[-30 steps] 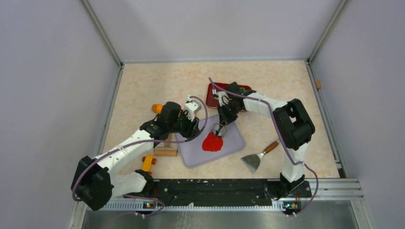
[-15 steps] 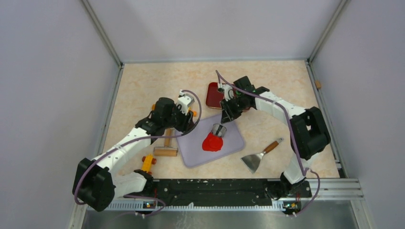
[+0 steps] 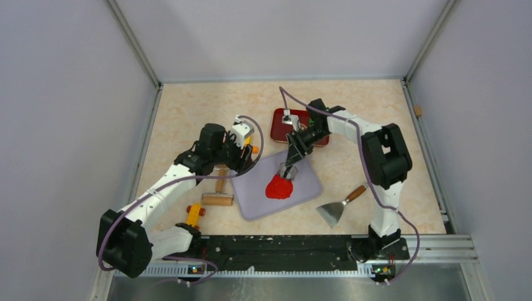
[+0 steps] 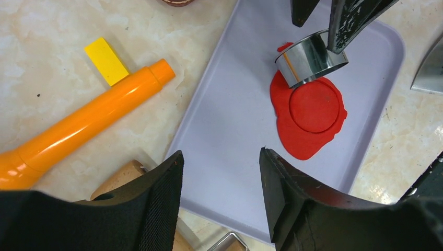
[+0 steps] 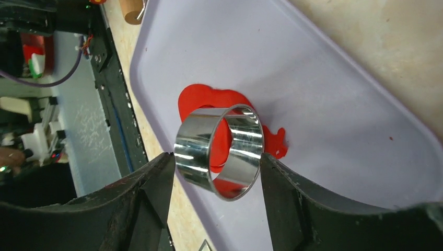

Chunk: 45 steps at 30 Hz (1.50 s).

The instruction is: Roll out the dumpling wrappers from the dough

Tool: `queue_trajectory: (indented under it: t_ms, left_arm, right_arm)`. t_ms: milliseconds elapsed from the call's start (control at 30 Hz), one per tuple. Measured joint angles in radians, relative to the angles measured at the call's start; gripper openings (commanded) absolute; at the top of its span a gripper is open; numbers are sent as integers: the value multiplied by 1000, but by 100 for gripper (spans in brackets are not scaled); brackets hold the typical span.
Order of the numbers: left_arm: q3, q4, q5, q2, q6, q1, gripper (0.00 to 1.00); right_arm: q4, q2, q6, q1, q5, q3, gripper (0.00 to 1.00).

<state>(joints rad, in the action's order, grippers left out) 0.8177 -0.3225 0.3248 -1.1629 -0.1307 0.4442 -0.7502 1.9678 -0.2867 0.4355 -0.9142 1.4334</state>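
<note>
I see the flattened red dough (image 4: 300, 141) lying on the lilac board (image 4: 230, 104), with a round wrapper (image 4: 313, 107) outlined within it. My right gripper (image 5: 217, 157) straddles the tilted steel ring cutter (image 4: 308, 57) on the dough's edge; whether it pinches it, I cannot tell. My left gripper (image 4: 220, 157) hangs over the board's edge, fingers apart and holding nothing.

Lilac board (image 3: 257, 194), steel ring cutter (image 4: 308, 57), scraper (image 3: 331, 213), red tray (image 3: 278, 128), orange roller (image 4: 99, 112)

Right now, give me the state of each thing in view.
left gripper: open, empty
right gripper: open, straddling the ring cutter
ring cutter: tilted
dough: flattened on the lilac board
dumpling wrapper: cut round, not lifted out of the dough
scraper: lying on the table
</note>
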Motion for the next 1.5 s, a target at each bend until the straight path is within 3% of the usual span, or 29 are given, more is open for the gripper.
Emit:
queue_trajectory:
  t_ms: [167,300,633,833,1067,1200,1500]
  left_arm:
    - [6,-32,0,0,-18,-11,59]
    - [7,-36,0,-3,-28,-26,60]
    - [7,4,0,-19,-31,-41,61]
    - [7,16,0,-20,-35,-52,61]
    - [7,31,0,-20,-36,-57,62]
    - [7,43,0,-20,-34,-57,62]
    - [-30,113,2,-27,13,-58,69]
  right_arm:
    - [-98,121,-67,0,-74,60,49]
    - [-186,131,-123,1,-106,94,30]
    - [-307,138,-202,1,-146,108,8]
    - [-343,138,-210,1,-151,149,0]
    - [-371,108,-190,0,-147,227,0]
    - [-323,-5,-151,-3,-34,173,0]
    - [-96,-468,-76,-74,459,-208,0]
